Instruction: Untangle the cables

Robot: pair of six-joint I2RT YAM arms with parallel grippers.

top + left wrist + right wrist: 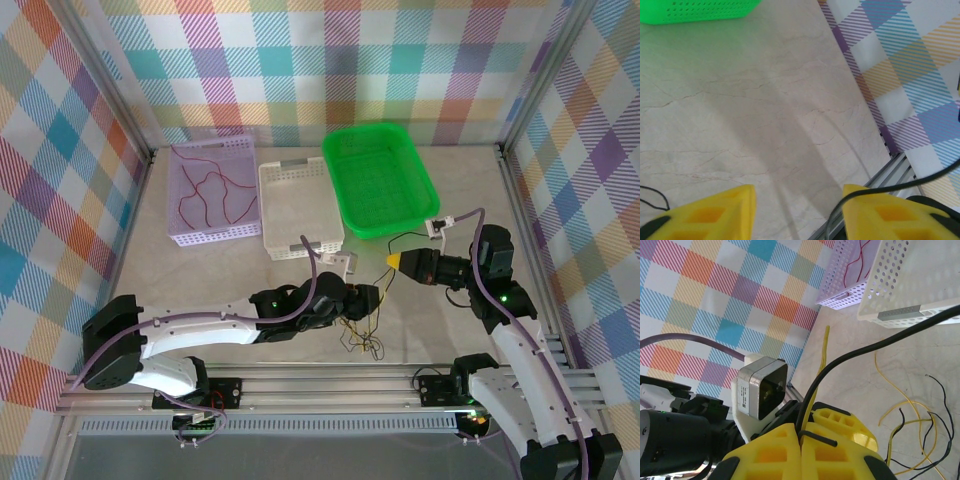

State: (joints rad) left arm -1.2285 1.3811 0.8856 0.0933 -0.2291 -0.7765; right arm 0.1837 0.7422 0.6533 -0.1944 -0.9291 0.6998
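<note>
The cables [360, 335] lie in a little knot on the worktop [200, 290], near the front edge, close to the left hand [797, 197]. They are black and yellow and very thin. Some red cables [188, 200] lie in the lilac basket [210, 240] at the back, well apart from the knot.

The right hand [802, 432] is clenched tight. A black cable [880, 345] comes out from between its fingers. A yellow cable [823, 357] goes up from the same spot, so it looks like both are pinched there. This hand is near the green basket [425, 180].

The left hand has its fingers apart and grips nothing. Bare worktop shows between them. A black cable runs by one finger [890, 210]. I cannot tell if it touches.

I think the step now is for the left hand to grab one cable while the right hand holds its cables up. To do it well, the left hand should get just one cable between its fingers, not two. The cables are so thin that they can slip out, so the fingers should close all the way. Then the hands should pull apart slowly. A fast pull could make the knot tighter. The right hand should not let go, or its cables will fall back into the pile.
</note>
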